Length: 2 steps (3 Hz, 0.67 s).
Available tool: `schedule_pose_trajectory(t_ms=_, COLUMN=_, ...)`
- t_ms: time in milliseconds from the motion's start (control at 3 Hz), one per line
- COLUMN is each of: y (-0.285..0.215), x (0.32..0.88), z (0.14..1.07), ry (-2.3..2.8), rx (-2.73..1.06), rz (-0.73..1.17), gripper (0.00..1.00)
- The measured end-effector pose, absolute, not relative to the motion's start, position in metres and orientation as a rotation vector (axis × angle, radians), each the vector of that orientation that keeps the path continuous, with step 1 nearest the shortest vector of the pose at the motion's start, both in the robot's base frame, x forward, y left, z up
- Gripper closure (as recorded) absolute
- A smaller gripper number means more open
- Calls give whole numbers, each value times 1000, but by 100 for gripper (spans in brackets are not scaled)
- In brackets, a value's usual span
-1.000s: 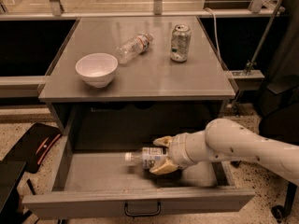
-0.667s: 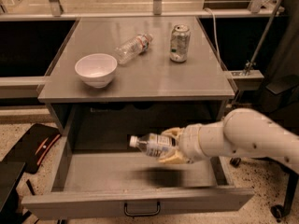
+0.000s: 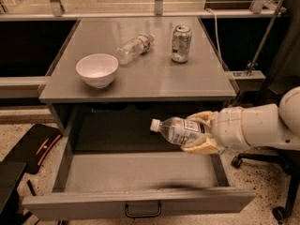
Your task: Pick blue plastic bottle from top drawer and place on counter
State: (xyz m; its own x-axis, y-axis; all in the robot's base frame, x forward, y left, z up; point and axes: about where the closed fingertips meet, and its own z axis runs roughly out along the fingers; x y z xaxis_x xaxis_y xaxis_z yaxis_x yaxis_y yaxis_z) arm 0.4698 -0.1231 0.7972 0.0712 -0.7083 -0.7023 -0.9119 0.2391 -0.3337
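While it hangs above the right side of the open drawer [image 3: 140,203], the gripper [image 3: 199,135] clasps the bottle [image 3: 174,130] by its labelled end; the bottle lies sideways in the air, white cap pointing left.

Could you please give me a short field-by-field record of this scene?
gripper: gripper over the right part of the open top drawer, jaws shut on the bottle
held item: blue plastic bottle, sideways in the air above the drawer floor, cap pointing left
counter: counter bears a white bowl, a clear bottle lying down, an upright can
task state: bottle not yet on counter
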Motion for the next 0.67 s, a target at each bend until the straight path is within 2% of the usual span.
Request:
schedule_pose_trajectory(t_ms=333, y=-151, x=465, z=855, ry=1701, rx=-1469, rz=158, gripper=100)
schedule_pose_trajectory(t_ms=667, y=-208, x=441, z=982, ry=1711, rx=-1308, rz=-171, gripper=100)
